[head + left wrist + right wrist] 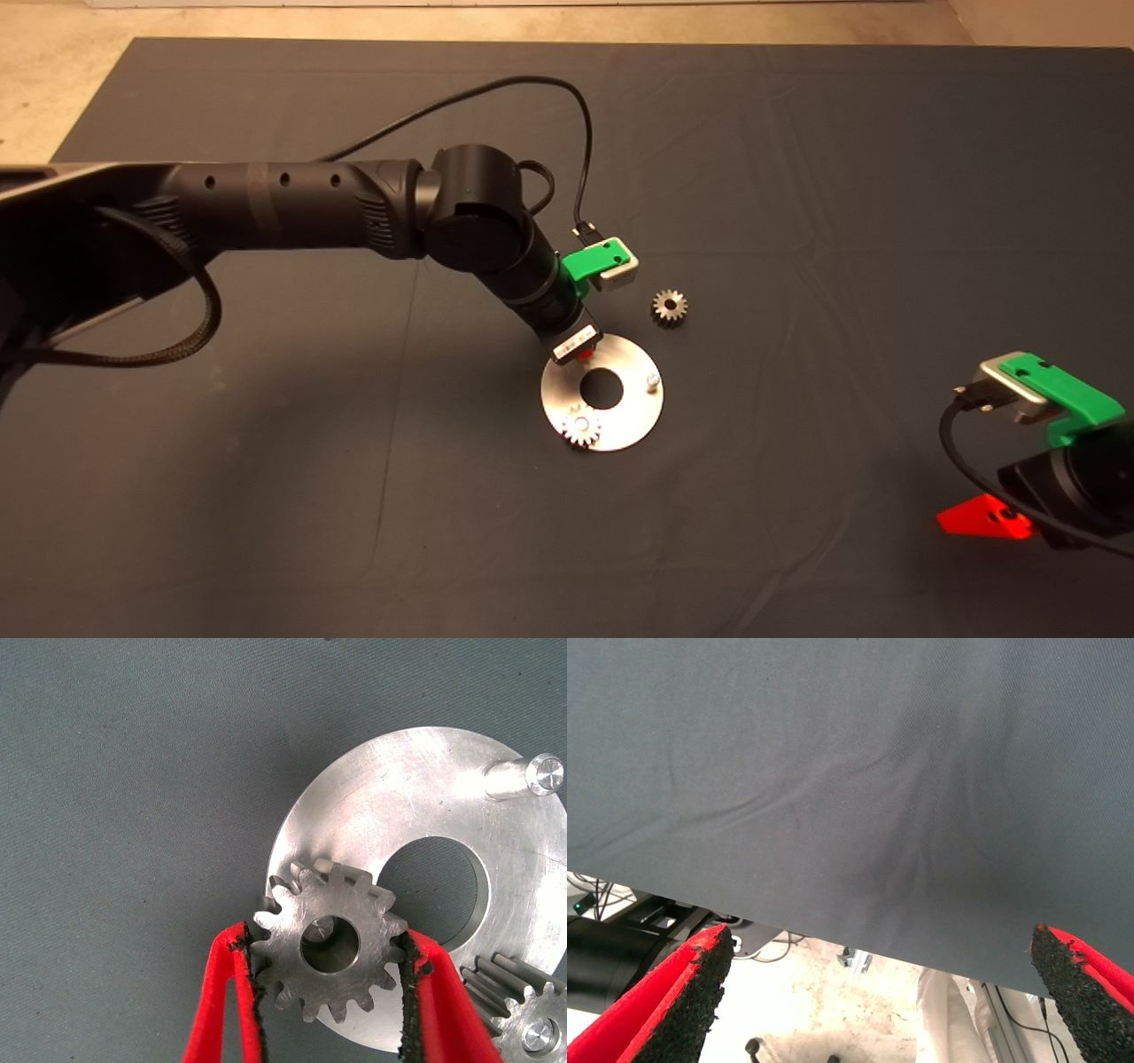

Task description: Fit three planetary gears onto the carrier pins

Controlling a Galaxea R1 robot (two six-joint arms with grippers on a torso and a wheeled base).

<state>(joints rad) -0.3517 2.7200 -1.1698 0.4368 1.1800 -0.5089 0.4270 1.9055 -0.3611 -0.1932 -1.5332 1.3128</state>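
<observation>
The shiny carrier disc (633,416) lies mid-mat, also in the left wrist view (390,788). One planetary gear (581,427) sits on a pin at the disc's near-left rim, seen in the left wrist view (523,1010). One bare pin (652,381) stands at the disc's right, also in the left wrist view (532,777). My left gripper (585,353) is over the disc's far-left edge, shut on a second gear (330,943) held over the third pin, which shows through its hole. A third gear (670,307) lies on the mat beyond the disc. My right gripper (983,518) is parked at the lower right, open and empty.
A black cable loops above the left arm (567,133). The mat's near edge (833,935) shows in the right wrist view, with floor and equipment past it.
</observation>
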